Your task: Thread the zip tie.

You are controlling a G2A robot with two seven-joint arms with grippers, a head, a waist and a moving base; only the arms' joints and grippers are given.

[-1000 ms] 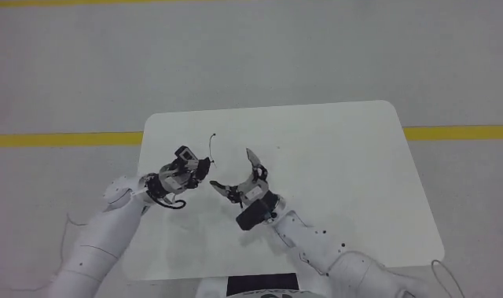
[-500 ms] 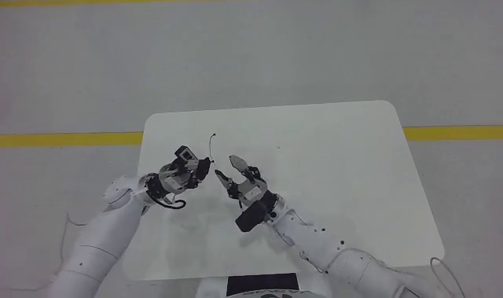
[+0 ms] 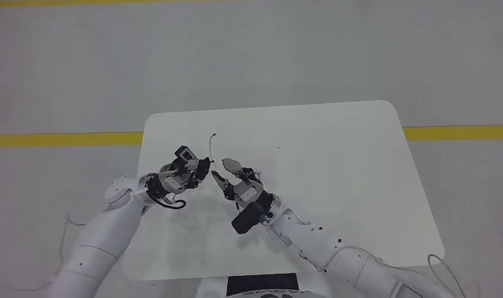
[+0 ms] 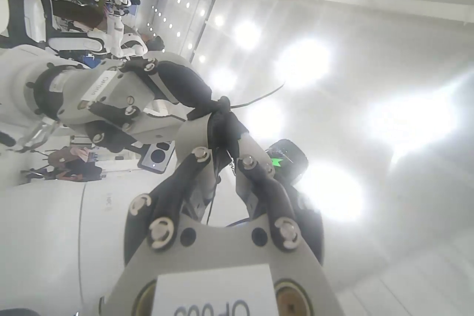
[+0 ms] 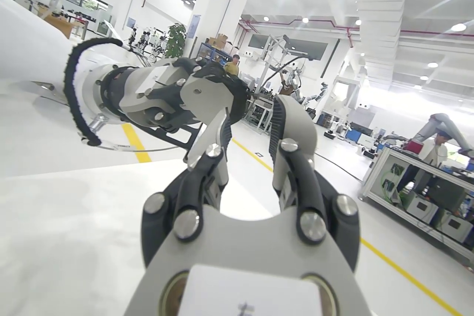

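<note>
A thin black zip tie [image 3: 212, 145] is pinched in my left gripper [image 3: 202, 172], which is shut on its lower part above the white table [image 3: 338, 164]. Its free tail curves up and away. In the left wrist view the tail [image 4: 259, 97] sticks out past the closed fingertips [image 4: 222, 113]. My right gripper [image 3: 222, 173] faces the left one from close by, open, its fingers on either side of the spot where the tie is held. In the right wrist view its two pads [image 5: 289, 121] stand apart with the left gripper [image 5: 222, 87] just beyond them.
The table top is bare around both arms, with wide free room to the right and back. Yellow floor lines [image 3: 78, 139] run past the table's sides. Workbenches and other robots stand far off in the hall.
My right gripper has moved left toward the left gripper, and its fingers have narrowed from a wide spread. The left arm and the zip tie have kept still.
</note>
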